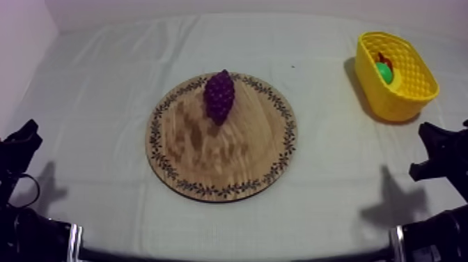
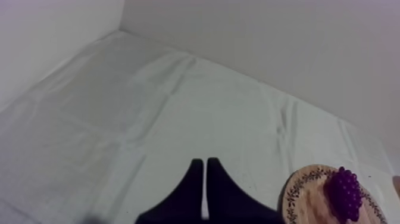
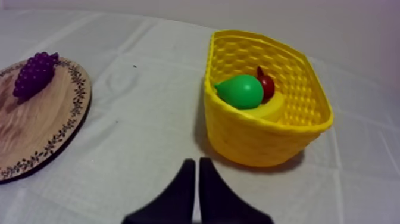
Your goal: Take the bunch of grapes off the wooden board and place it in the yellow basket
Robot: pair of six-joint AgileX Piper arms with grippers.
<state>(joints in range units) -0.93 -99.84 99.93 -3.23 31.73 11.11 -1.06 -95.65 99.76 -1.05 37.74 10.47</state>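
Note:
A purple bunch of grapes [image 1: 219, 95] lies on the far part of the round wooden board [image 1: 237, 160] in the middle of the table. The yellow basket [image 1: 412, 89] stands at the far right and holds a green pear [image 3: 241, 91], a small red fruit [image 3: 266, 85] and something yellow under them. My left gripper [image 2: 203, 170] hovers at the left, shut on nothing, well away from the grapes [image 2: 344, 192] and the board [image 2: 306, 190]. My right gripper [image 3: 194, 168] is shut too, just short of the basket [image 3: 262, 134], with the grapes [image 3: 36, 74] off to its side.
The grey-white cloth [image 1: 104, 90] covers the whole table. A pale wall runs behind it. Both arms [image 1: 21, 150] sit at the near corners, the right one [image 1: 442, 157] just in front of the basket.

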